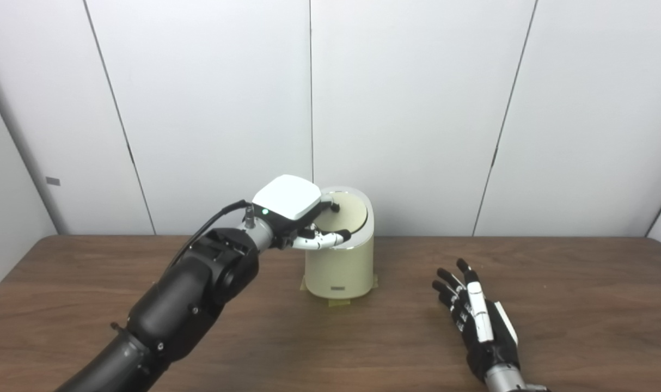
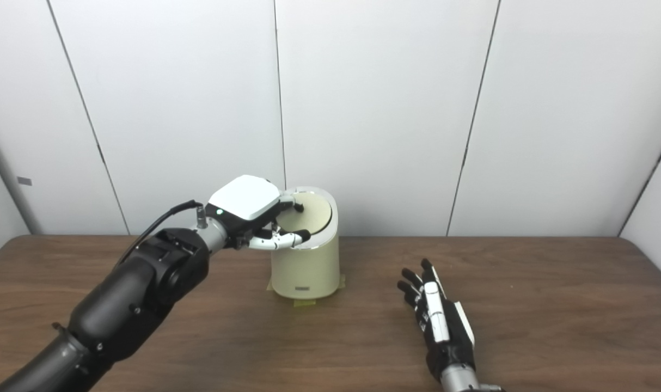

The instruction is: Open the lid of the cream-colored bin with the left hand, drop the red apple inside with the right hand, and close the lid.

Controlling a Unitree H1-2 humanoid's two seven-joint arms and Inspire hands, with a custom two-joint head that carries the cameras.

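Left robot hand (image 1: 292, 215) over bin (image 1: 340, 269) mouth.

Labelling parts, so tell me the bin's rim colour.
White rim on the cream bin, clearest in the left eye view.

Left hand (image 2: 249, 209) rests over the lid (image 2: 306, 213) of the cream-colored bin (image 2: 306, 267); right hand (image 2: 439, 321) hovers with fingers spread above the table (image 2: 554, 305).

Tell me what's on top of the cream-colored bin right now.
The left hand sits over the cream-colored plastic bin, fingers on its round lid. The lid hides the inside; no apple is visible.
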